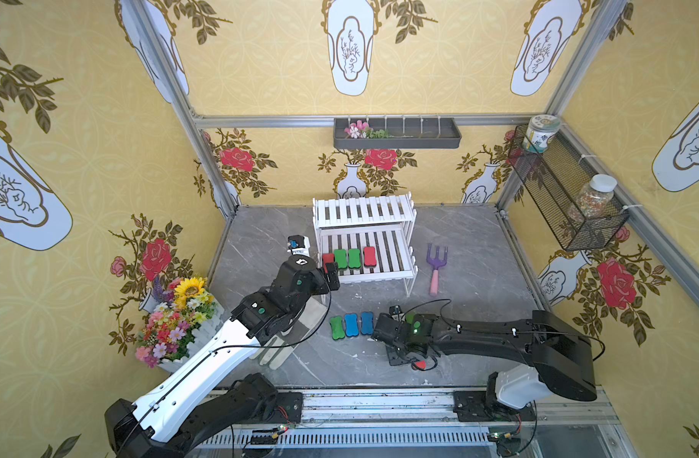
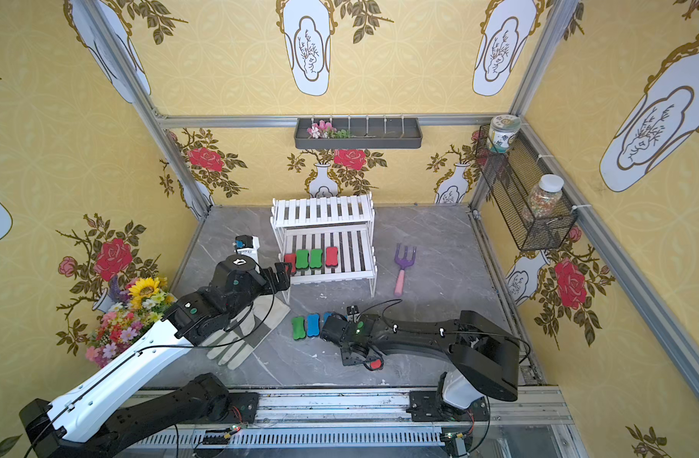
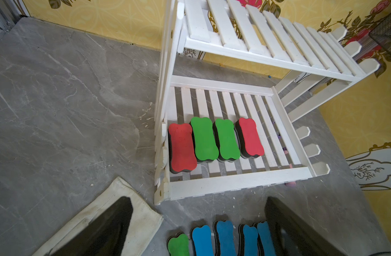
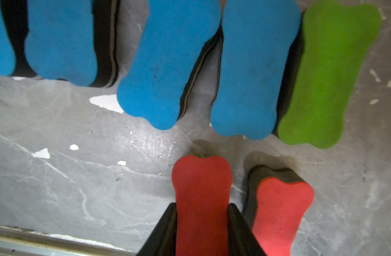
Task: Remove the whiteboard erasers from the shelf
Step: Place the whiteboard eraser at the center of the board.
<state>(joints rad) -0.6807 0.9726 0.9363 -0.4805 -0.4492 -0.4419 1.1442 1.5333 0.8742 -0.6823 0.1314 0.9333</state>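
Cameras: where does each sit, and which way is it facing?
Top views: overhead at the front, looking down toward the back wall; left arm and right arm show.
Left wrist: faces the shelf; open left gripper at the edge.
Right wrist: faces the floor; right gripper opens around a red eraser.
Shared: both wrist views see the blue erasers.

High top views share the whole table; close wrist views share blue erasers.

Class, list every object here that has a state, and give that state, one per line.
Shelf: upright, top tier bare, four erasers on lower tier.
Shelf erasers: flat, coloured side up.
Left gripper: open, holding nothing.
Right gripper: opening around red eraser.
Loose erasers: flat row on table.
Garden fork: lying flat beside shelf.
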